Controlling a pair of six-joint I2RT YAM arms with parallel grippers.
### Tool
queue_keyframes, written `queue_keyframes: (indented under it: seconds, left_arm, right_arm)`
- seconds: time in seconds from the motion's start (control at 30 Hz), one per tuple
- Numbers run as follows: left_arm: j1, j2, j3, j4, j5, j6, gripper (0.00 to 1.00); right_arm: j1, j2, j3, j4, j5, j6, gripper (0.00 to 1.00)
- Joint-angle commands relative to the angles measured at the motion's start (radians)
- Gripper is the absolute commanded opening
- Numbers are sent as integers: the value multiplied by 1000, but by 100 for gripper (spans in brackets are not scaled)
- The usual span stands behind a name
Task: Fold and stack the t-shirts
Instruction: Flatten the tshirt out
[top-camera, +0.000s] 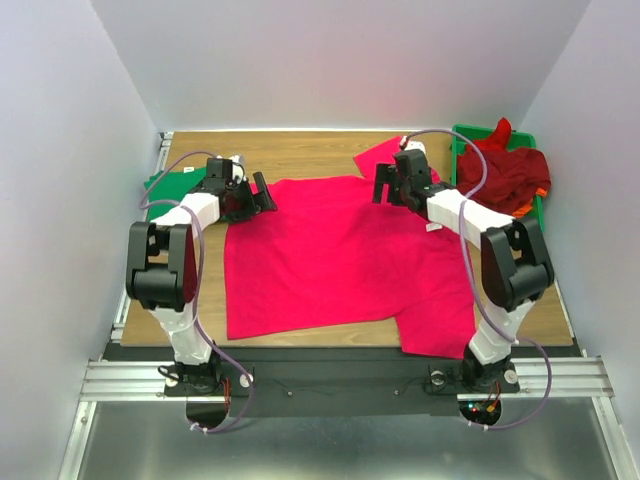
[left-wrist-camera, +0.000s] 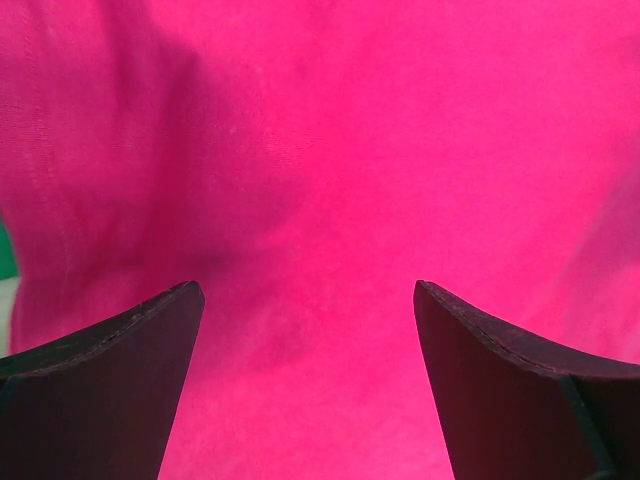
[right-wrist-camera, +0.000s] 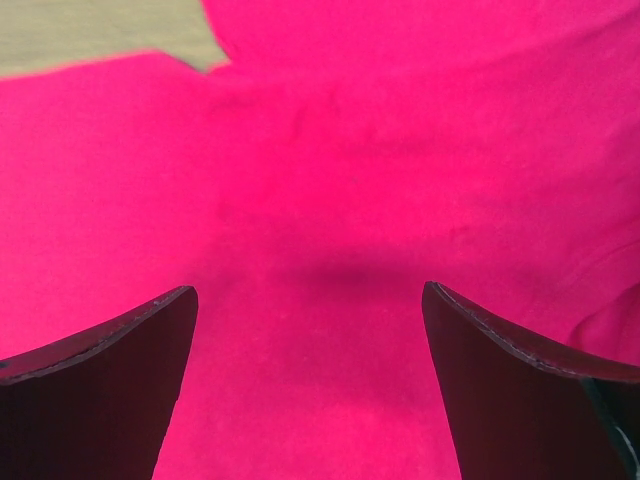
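A bright pink-red t-shirt (top-camera: 340, 255) lies spread flat across the middle of the table. My left gripper (top-camera: 263, 195) is open just above its far left edge; in the left wrist view the cloth (left-wrist-camera: 330, 170) fills the space between the spread fingers (left-wrist-camera: 110, 390). My right gripper (top-camera: 385, 185) is open above the shirt's far right part near a sleeve; the right wrist view shows pink cloth (right-wrist-camera: 330, 180) between its fingers (right-wrist-camera: 520, 400). A green shirt (top-camera: 175, 185) lies folded at the far left. A dark red shirt (top-camera: 505, 175) with some orange cloth (top-camera: 541, 190) is piled at the far right.
A green plastic tray (top-camera: 461, 140) at the far right holds the dark red pile. The wooden table (top-camera: 310, 150) shows bare along the back. White walls enclose the sides and back. A metal rail runs along the near edge by the arm bases.
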Motion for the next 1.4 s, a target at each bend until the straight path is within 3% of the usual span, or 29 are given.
queue_keyframes:
  seconds: [0.0,0.57,0.73,0.97,1.2,1.37]
  left_arm:
    - [-8,37,68,7,7,23,99]
    - [-8,326,367,-97,-70,18,99]
    - [-8,444,489,-111,-67,14,99]
    - [-6,591,800,-145,-78,2,99]
    - [-6,529,790,-99,-49,15,99]
    - [-8,363,705,-96,-46,23,99]
  right_arm:
    - [-3,50,43,25,37,38,100]
    - [-3,363,262,-85,58,70,100]
    - [-3,466,415,-131,43,86,100]
    - [-3,618,681,-220,32,87,100]
    - [-3,600,782,-231,38,67,100]
    - [-3,456,758,-207,31,26,100]
